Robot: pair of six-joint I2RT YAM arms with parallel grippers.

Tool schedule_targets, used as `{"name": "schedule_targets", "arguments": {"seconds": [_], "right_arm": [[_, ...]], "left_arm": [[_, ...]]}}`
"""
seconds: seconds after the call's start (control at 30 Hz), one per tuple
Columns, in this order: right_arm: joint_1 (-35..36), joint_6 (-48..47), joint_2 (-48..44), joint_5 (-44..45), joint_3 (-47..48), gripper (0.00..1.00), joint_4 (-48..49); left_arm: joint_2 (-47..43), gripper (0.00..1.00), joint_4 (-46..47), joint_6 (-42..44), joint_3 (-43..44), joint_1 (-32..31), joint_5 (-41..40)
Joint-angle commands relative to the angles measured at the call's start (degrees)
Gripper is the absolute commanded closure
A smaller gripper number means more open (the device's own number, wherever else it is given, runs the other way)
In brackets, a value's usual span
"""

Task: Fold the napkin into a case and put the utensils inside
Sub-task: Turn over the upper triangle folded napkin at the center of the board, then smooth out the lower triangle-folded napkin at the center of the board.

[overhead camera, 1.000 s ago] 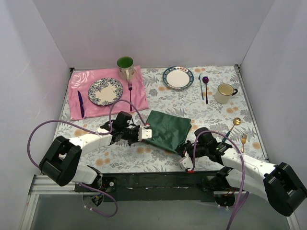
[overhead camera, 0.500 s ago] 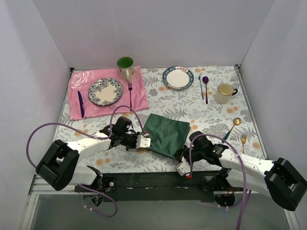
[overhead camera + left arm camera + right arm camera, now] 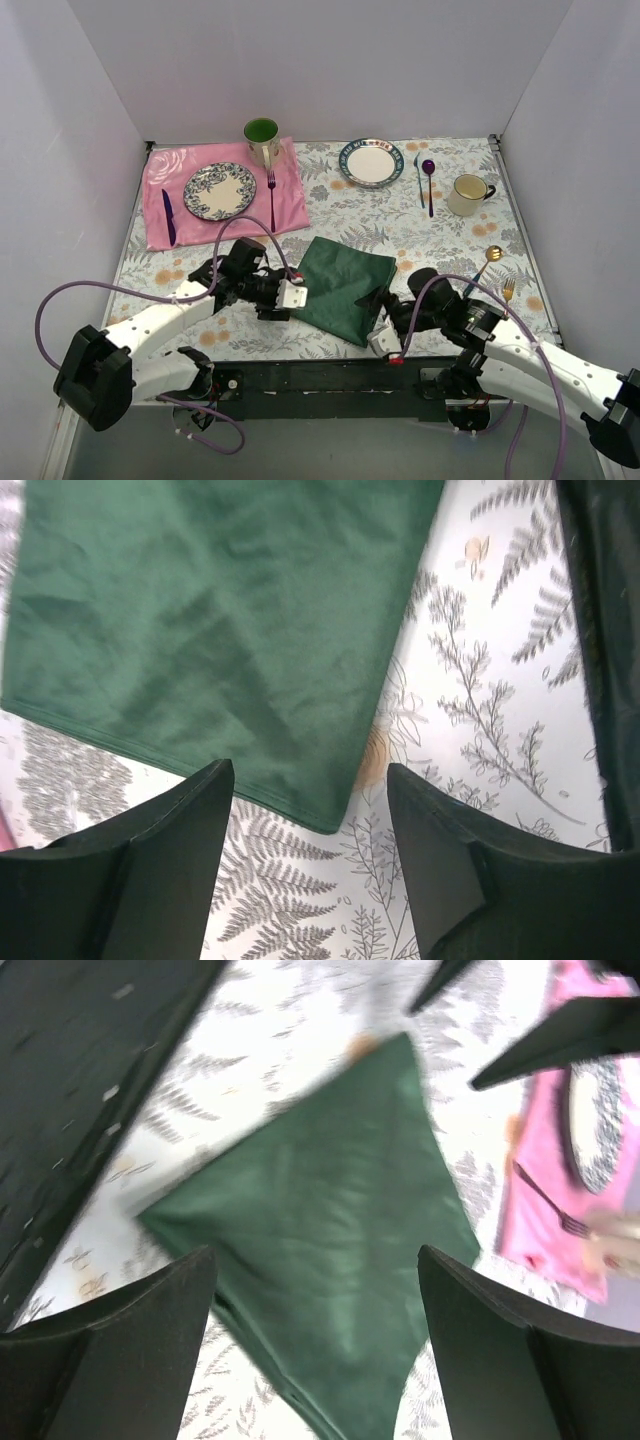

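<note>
**Top external view.** The dark green napkin (image 3: 345, 287) lies as a flat, slanted rectangle on the floral tabletop (image 3: 450, 240), near the front edge and between the two arms. The left gripper (image 3: 293, 296) sits just beside its left corner. The right gripper (image 3: 385, 335) sits at its near corner. A second ago both were pinched on the cloth, and the napkin has since slid a little toward the arms. The gold spoon (image 3: 487, 262) and gold fork (image 3: 507, 292) lie well apart from it, off to the right.

**Left wrist view.** The jaws stand apart with nothing between them. The two dark fingers (image 3: 150, 880) straddle the napkin's (image 3: 220, 630) corner, which rests flat on the fern print. No cloth is lifted.

**Right wrist view.** This gripper (image 3: 315, 1260) is also spread wide and holds nothing. The picture is a bit blurred. The napkin (image 3: 320, 1250) spreads out ahead of it, with one pointed corner facing away and a layered edge showing along the near side. The pink cloth (image 3: 540, 1230) is at the far right.

Both grippers have just let go together, which I read as the end of a fold or a drag to reposition the napkin. It looks doubled over but not yet a case, and no utensil is inside. Either another fold comes next or the right arm goes for the cutlery.
</note>
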Motion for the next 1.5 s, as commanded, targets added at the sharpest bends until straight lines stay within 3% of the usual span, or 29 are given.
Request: {"name": "schedule_targets", "arguments": {"seconds": [0.0,0.1,0.17,0.2,0.33,0.43,0.57,0.7,0.83,1.23,1.47], "right_arm": [[0.3,27.47,-1.6,10.57,8.25,0.12,2.58],[-1.45,48.84,4.2,19.65,15.98,0.19,3.92],[-7.67,59.47,6.23,19.78,19.59,0.31,3.21],[-10.39,69.18,7.28,18.03,21.08,0.34,3.21],[-24.62,85.16,8.25,14.5,21.01,0.44,0.58],[-30.43,93.86,10.01,10.72,19.0,0.45,-1.71],[-37.83,99.42,16.05,2.49,15.65,0.43,0.21],[-42.23,102.41,22.92,-2.99,16.17,0.24,2.94],[-44.34,104.17,27.5,-2.91,16.61,0.18,5.14],[-44.7,107.6,37.69,-2.9,13.8,0.15,13.22],[-44.7,107.86,42.88,-3.7,13.89,0.2,17.36]], "left_arm": [[-2.48,0.35,-4.05,-4.25,5.72,0.13,6.63],[-0.12,0.35,1.55,-13.11,8.18,-0.21,7.78],[1.29,0.36,4.99,-21.99,9.15,-0.3,7.25],[1.82,0.37,8.58,-24.63,8.98,-0.22,6.29],[0.34,0.39,19.15,-34.22,4.59,-0.48,3.65],[3.12,0.4,23.11,-37.48,4.23,-3.36,0.94],[10.67,0.41,26.18,-38.37,8.62,-10.13,-5.22],[16.76,0.41,29.53,-38.28,12.22,-16.11,-10.15],[19.93,0.42,32.78,-38.36,11.97,-20.86,-12.96],[25.19,0.43,38.85,-38.1,9.86,-26.49,-16.39],[27.66,0.44,40.25,-37.22,8.89,-28.16,-16.57]]}}
